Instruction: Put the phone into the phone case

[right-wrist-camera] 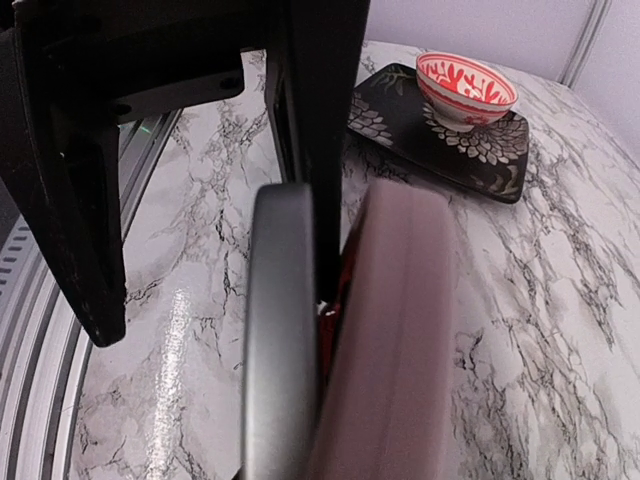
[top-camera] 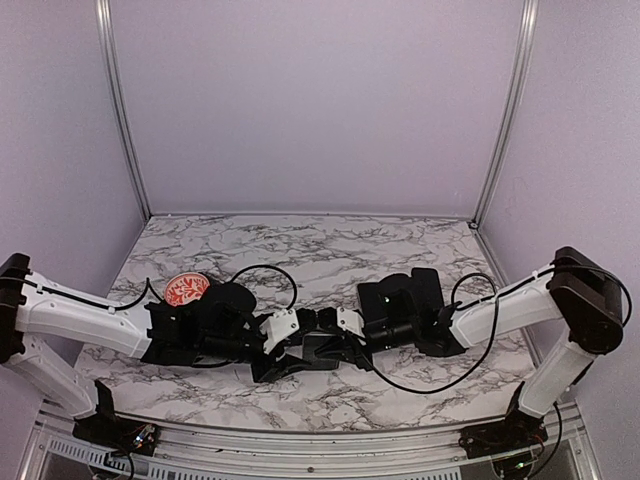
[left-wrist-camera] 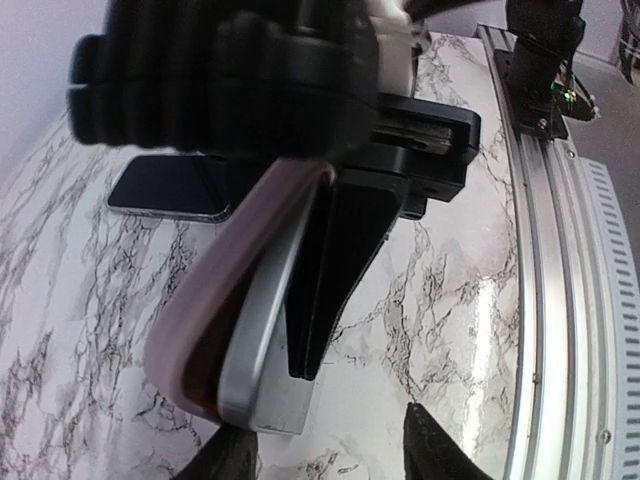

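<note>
Near 6 o'clock held above tabletop [top-camera: 300, 250]: phone [right-wrist-camera: 280, 380] on edge, one side in pink case [right-wrist-camera: 400, 350]. Phone hard, slippy, breakable; hold long edges. Case soft, bendy. Left claw [left-wrist-camera: 325, 455] spread apart. Right claw [top-camera: 325, 335]: nearly shut, gripping phone in case.

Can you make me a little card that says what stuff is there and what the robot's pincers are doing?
Phone: silver-grey phone, held up on edge between the arms
Case: pink case, bowed away from the phone, not fitted yet
Left pincer: at the phone's near end, grip unclear
Right pincer: one finger beside the phone, gripping it
Also there: red bowl on a dark plate; dark slab lying flat
</note>
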{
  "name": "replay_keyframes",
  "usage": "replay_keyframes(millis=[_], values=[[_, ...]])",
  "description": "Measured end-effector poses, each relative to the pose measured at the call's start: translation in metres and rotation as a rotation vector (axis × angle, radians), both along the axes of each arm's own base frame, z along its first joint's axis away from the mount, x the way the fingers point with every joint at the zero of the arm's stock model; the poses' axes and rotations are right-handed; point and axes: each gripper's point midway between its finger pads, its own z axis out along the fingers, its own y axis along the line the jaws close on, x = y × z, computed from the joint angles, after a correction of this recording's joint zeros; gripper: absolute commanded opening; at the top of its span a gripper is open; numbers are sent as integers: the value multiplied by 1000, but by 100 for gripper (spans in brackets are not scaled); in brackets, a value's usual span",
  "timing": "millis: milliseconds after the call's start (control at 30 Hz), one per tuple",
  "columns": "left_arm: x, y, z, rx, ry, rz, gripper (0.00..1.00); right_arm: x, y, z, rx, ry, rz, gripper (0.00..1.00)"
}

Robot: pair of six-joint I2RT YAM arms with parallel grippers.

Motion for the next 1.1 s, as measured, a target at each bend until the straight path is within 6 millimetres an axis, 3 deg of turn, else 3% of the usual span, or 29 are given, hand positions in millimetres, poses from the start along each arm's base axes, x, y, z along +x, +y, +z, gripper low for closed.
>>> replay_keyframes(millis=[200,333,467,600,767,867,967,1100], values=[[-7,10,15,-25,-21,-9,72,7,9,15,28,-50,9,1],[2,23,17,17,-38,32,70,-4,7,7,-11,-20,54,0],[8,37,44,-5,-80,61,71,-22,1,-5,-60,26,118,0],[3,45,68,-52,-105,55,81,-25,2,-3,-69,38,137,0],[-13,39,57,-36,-29,-28,89,-30,3,9,-49,42,161,1],[-20,32,52,-34,11,-70,82,-30,6,28,-14,21,168,1],[-18,24,59,-48,19,-74,53,-27,12,46,26,-7,173,1],[-15,16,76,-94,-6,-78,44,-25,16,57,50,-20,173,1]])
